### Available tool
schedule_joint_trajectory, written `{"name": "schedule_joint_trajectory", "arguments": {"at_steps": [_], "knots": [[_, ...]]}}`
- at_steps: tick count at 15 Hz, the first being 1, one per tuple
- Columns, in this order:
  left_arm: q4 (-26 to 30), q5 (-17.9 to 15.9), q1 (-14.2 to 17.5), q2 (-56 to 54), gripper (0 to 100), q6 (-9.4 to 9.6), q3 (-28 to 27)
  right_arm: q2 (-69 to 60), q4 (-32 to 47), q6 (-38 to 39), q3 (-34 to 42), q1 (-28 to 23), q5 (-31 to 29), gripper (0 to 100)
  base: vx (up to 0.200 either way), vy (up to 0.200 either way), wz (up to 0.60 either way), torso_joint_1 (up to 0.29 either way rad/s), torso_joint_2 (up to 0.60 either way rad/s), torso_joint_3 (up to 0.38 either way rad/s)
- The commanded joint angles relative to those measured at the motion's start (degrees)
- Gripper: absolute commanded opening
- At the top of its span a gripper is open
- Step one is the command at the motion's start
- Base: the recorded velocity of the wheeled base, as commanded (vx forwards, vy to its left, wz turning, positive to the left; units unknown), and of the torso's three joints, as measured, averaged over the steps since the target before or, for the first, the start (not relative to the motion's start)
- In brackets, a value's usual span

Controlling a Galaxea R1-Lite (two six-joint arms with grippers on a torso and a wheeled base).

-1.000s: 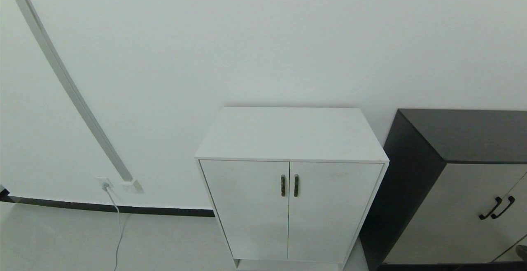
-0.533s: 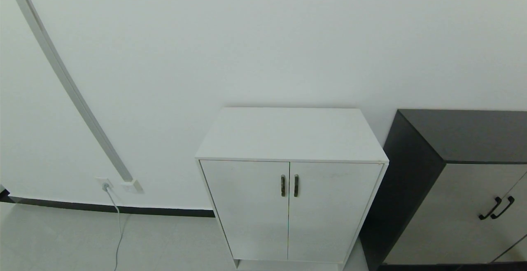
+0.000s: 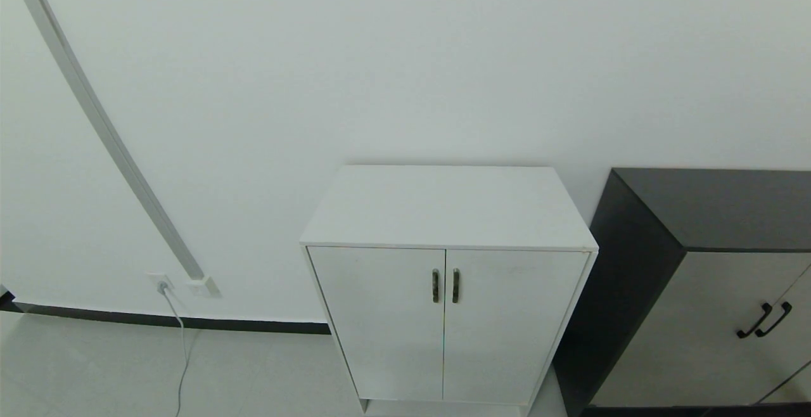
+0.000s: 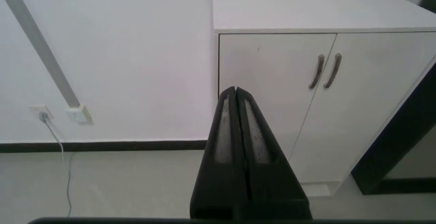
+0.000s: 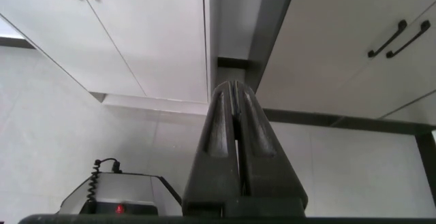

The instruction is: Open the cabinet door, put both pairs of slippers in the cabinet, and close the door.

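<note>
White cabinet (image 3: 447, 211): standing on the floor against the white wall, facing the robot.
Cabinet doors: left door (image 3: 380, 322) and right door (image 3: 507, 322) lying flush and shut, meeting at a thin centre seam.
Door handles (image 3: 436, 285): two dark upright bars sitting side by side, one on each side of the seam, high on the doors.
Left claw (image 4: 235, 94): clenched with fingers pressing together on nothing, hovering in front of the white cabinet, apart from its left door.
Right claw (image 5: 236, 88): clenched too, gripping nothing, hanging low over the floor and pointing toward the gap between the two cabinets.
Black cabinet (image 3: 640, 265): sitting just beside the white one on the robot's right, its pale doors shut, carrying a pair of curved black handles (image 3: 766, 319).
Wall socket (image 3: 161, 281): sitting low on the wall, left of the white cabinet, with a grey cable (image 3: 184, 353) trailing down onto the floor.
Conduit (image 3: 95, 113): running slantwise down the wall to a small box beside the socket.
</note>
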Motion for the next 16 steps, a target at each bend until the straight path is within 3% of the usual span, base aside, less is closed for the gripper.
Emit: {"name": "schedule_joint_trajectory", "arguments": {"at_steps": [1, 9, 16], "knots": [[0.0, 0.0, 0.0, 0.0, 0, 0.00, 0.0, -1.0, 0.0, 0.0, 0.2, 0.1, 0.0, 0, 0.000, 0.000, 0.00, 0.000, 0.00, 0.000], [0.0, 0.0, 0.0, 0.1, 0, 0.00, 0.0, -5.5, -0.1, 1.3, 1.7, 2.0, 1.1, 0, 0.000, 0.000, 0.00, 0.000, 0.00, 0.000], [0.0, 0.0, 0.0, 0.0, 0, 0.00, 0.0, -17.7, -0.1, 1.3, 1.7, -4.3, 1.1, 0, 0.000, 0.000, 0.00, 0.000, 0.00, 0.000]]}}
